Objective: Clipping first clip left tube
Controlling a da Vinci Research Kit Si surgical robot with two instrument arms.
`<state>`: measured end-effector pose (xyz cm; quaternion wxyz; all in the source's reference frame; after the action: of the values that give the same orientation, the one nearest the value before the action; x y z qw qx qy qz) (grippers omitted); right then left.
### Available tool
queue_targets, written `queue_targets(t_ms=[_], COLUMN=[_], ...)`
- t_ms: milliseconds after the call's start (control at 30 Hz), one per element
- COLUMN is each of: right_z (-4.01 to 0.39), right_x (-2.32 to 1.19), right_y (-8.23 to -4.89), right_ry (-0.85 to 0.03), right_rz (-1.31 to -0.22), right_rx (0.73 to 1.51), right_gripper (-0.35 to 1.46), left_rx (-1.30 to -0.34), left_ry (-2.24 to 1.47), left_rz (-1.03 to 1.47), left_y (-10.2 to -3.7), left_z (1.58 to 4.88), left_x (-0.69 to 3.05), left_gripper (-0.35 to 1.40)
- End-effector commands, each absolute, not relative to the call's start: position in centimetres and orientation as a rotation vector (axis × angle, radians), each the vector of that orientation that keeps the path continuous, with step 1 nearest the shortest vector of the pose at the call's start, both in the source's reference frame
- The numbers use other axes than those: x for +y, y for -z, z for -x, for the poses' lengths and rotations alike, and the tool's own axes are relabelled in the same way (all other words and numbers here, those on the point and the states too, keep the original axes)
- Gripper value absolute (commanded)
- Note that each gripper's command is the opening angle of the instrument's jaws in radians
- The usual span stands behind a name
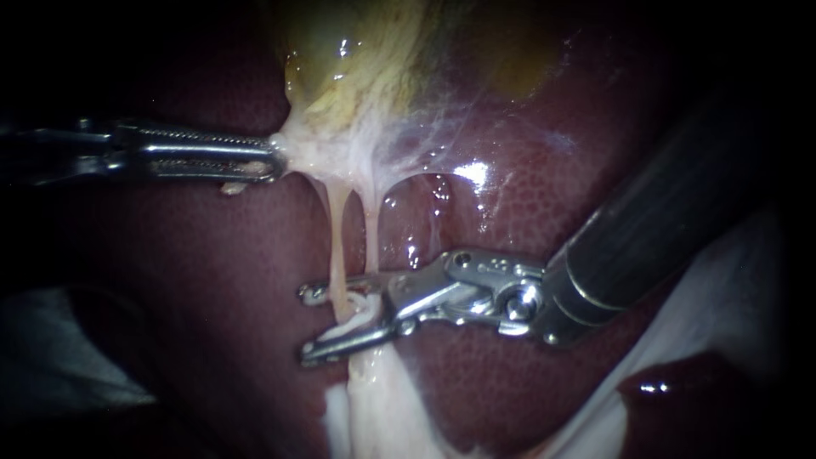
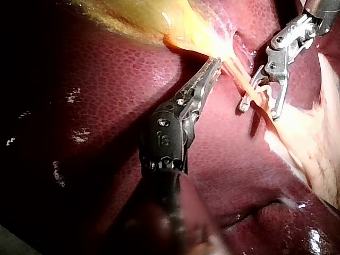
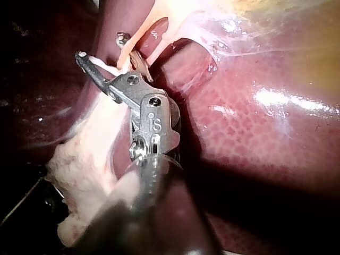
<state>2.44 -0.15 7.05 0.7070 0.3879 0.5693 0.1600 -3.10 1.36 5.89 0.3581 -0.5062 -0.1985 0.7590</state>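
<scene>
Still lining up, I reckon: the right instrument [image 1: 308, 323] has its end effector released astride the left tube [image 1: 338, 238] just 7 o'clock of centre, while the left instrument [image 1: 276, 160] at 9 o'clock is clenched on the gallbladder [image 1: 357, 51] edge, so next it probably needs squaring up, then squeezing.

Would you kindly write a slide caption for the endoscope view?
Left instrument grips tissue below the gallbladder; right instrument, open, straddles the left tube over the liver.
</scene>
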Motion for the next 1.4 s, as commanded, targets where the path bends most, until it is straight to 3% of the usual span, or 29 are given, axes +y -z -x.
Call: queue_targets(t_ms=[33, 300, 667, 1067, 1267, 1400], right_z=[-2.45, -2.46, -2.5, -2.45, -2.41, -2.39], right_x=[-0.15, -0.17, -0.28, -0.29, -0.25, -0.22], right_y=[-7.05, -7.0, -6.61, -6.57, -6.53, -6.52], right_ry=[-0.357, -0.36, -0.312, -0.288, -0.297, -0.305], right_rz=[-0.861, -0.866, -0.913, -0.922, -0.915, -0.909], right_rx=[1.264, 1.262, 1.271, 1.277, 1.278, 1.278], right_gripper=[0.5, 0.5, 0.46, 0.38, 0.28, 0.11], left_rx=[-0.512, -0.513, -0.514, -0.514, -0.515, -0.515], left_ry=[-1.958, -1.958, -1.959, -1.959, -1.959, -1.959], left_rz=[1.306, 1.306, 1.307, 1.307, 1.307, 1.307], left_y=[-5.89, -5.89, -5.89, -5.89, -5.88, -5.88], left_z=[3.1, 3.1, 3.09, 3.08, 3.08, 3.08], left_x=[1.36, 1.36, 1.36, 1.37, 1.37, 1.37], left_gripper=[-0.35, -0.35, -0.35, -0.35, -0.35, -0.35])
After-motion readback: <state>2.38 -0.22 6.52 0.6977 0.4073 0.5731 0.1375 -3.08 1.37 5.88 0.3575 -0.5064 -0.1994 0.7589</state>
